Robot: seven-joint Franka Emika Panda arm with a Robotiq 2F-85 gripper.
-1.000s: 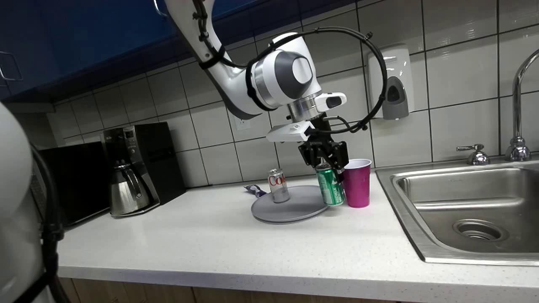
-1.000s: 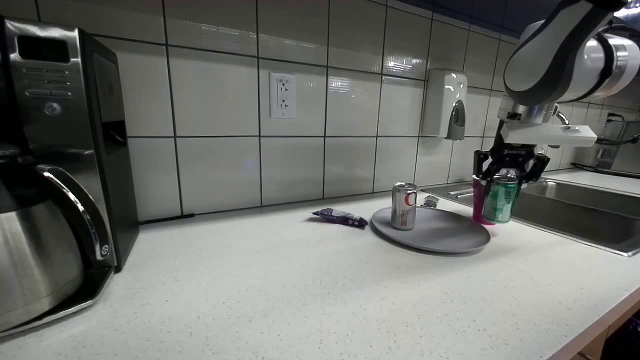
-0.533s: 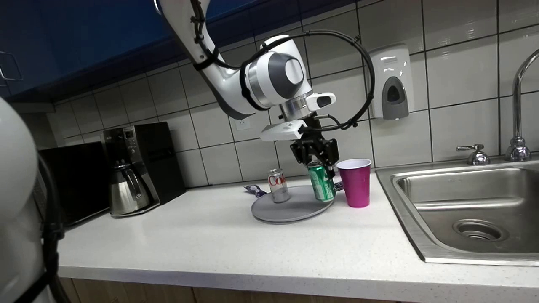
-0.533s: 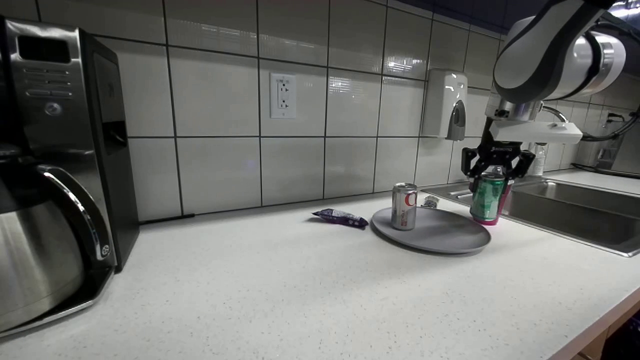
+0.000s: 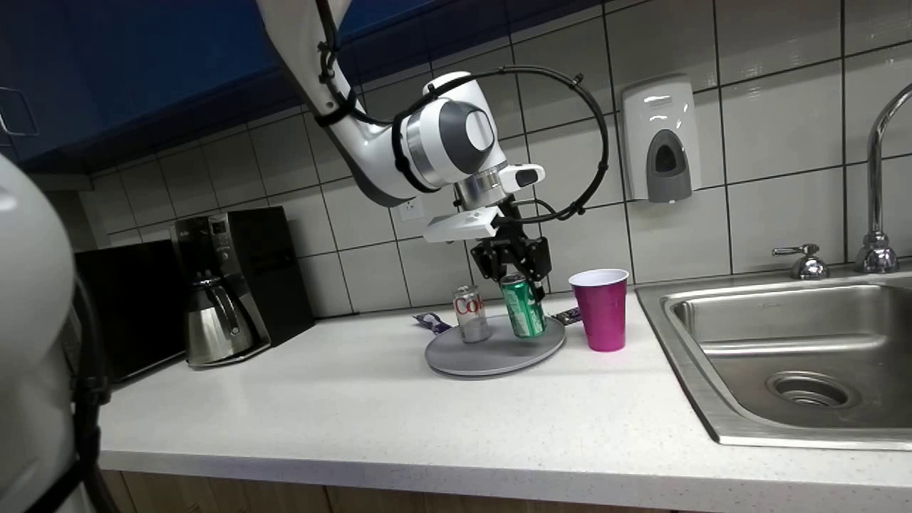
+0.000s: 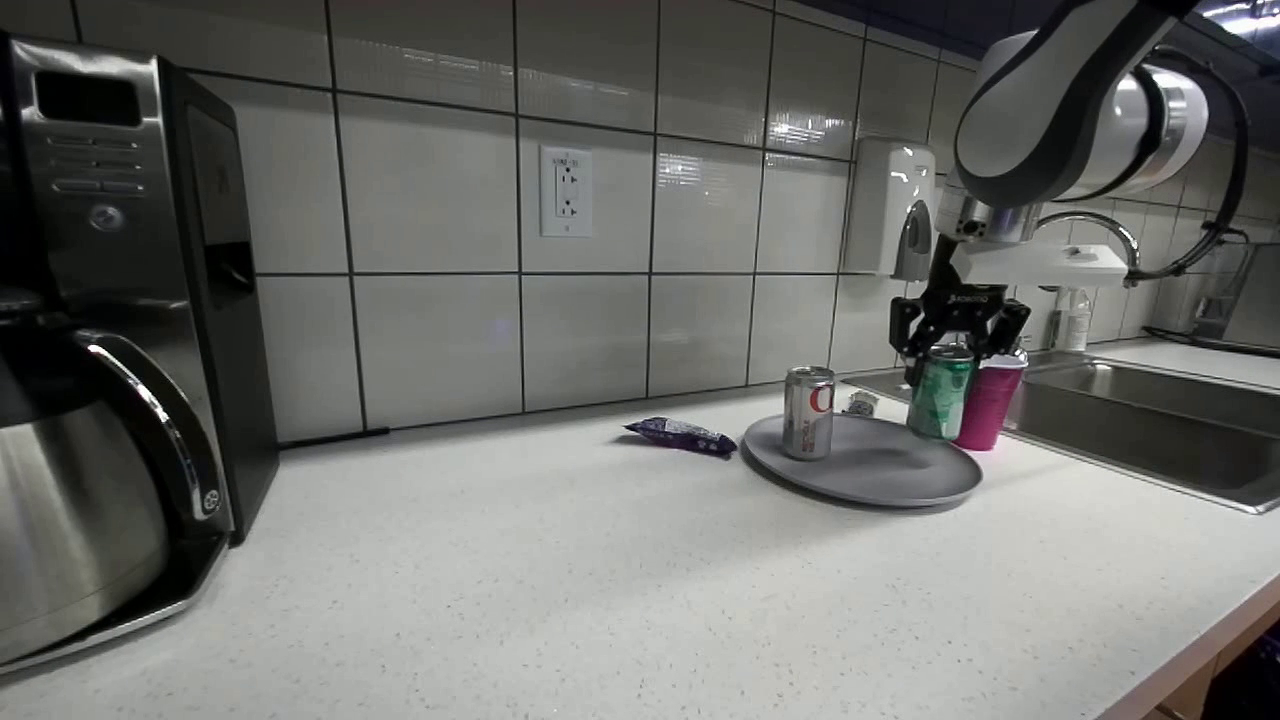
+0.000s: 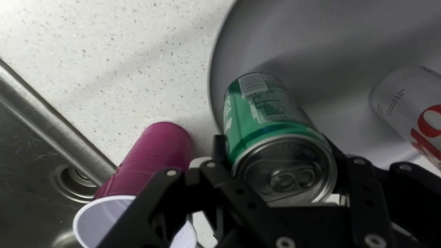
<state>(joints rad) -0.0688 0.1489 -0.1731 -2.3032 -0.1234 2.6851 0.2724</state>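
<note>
Green can (image 7: 265, 110), metal cylinder (jaws clasping); plate (image 5: 484, 362) round

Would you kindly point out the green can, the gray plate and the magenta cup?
Green can (image 7: 268, 117), in the wrist view: on its printed side wall.
Gray plate (image 6: 860, 468), in an exterior view: on the bare middle of its top face.
Magenta cup (image 5: 600, 317), in an exterior view: on its outer wall.
</note>
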